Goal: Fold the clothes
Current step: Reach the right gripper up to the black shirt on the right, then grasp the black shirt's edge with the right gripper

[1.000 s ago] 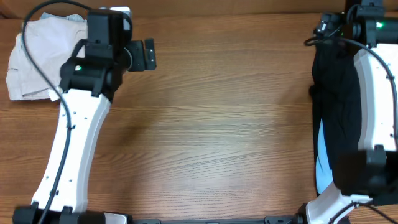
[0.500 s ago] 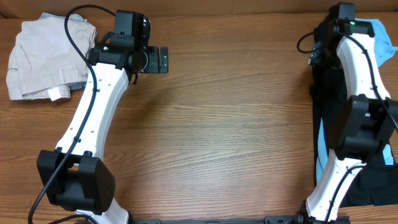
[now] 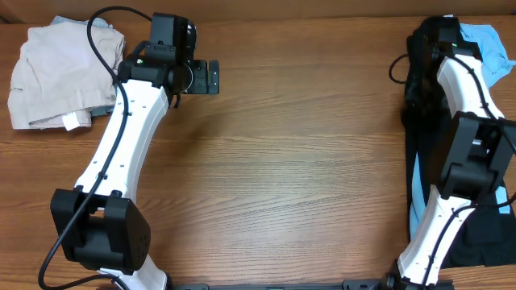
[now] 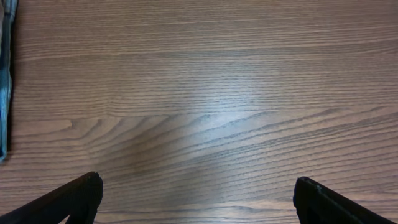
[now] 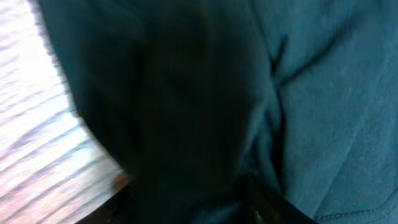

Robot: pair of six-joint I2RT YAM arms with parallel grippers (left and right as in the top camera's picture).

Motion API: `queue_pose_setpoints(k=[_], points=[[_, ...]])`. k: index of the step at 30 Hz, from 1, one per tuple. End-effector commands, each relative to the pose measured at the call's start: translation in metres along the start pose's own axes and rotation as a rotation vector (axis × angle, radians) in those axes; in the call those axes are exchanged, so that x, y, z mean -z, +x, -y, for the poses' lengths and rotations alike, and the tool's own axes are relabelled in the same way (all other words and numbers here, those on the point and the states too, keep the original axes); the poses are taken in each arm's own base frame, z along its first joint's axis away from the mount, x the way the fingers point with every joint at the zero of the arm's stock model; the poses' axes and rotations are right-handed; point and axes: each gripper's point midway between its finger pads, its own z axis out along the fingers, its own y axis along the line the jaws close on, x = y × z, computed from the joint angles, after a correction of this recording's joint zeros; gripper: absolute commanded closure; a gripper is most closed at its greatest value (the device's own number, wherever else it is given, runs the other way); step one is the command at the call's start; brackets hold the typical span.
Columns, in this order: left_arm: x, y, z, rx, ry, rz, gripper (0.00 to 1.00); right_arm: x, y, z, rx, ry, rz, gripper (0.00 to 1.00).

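Matt wood-grain table, soft creased beige cloth, matt black fabric, white plastic arm shells.

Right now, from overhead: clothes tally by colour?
Beige stack: 1, folded; layers can't be separated
Black heap: 1, may hold more than one piece
Light blue shirt: 1, partly under the black heap
Total: 3 distinguishable. A bluish edge beside the beige stack is not counted.
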Motion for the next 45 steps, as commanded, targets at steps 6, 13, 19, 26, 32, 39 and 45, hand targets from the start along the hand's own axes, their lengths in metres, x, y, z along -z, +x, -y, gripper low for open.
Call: queue_pose_setpoints(k=[6,13,19,26,32,39,45], points=[[-0.001,-0.012,0.005,-0.007,0.013,0.038,0.0,0.004,-0.005,0.0,-0.058,-0.044,0.01,0.96],[-0.001,-0.015,0.004,-0.005,0.014,0.052,0.0,0.067,-0.018,0.005,-0.084,-0.126,0.11,0.96],[-0.001,-0.015,0.005,-0.005,0.017,0.049,0.0,0.126,-0.02,0.018,-0.104,-0.173,0.206,0.95],[-0.001,-0.01,0.004,-0.005,0.014,0.031,0.0,0.127,-0.018,0.019,-0.095,-0.171,0.202,0.85],[-0.001,-0.01,0.004,-0.005,0.014,0.029,0.0,0.127,-0.02,0.018,-0.097,-0.173,0.21,0.64],[-0.001,-0.01,0.004,-0.005,0.014,0.03,0.0,0.107,-0.015,0.004,-0.048,-0.201,0.202,0.44],[-0.001,-0.01,0.004,-0.005,0.014,0.03,0.0,0.073,0.004,-0.029,0.043,-0.268,0.174,0.38]])
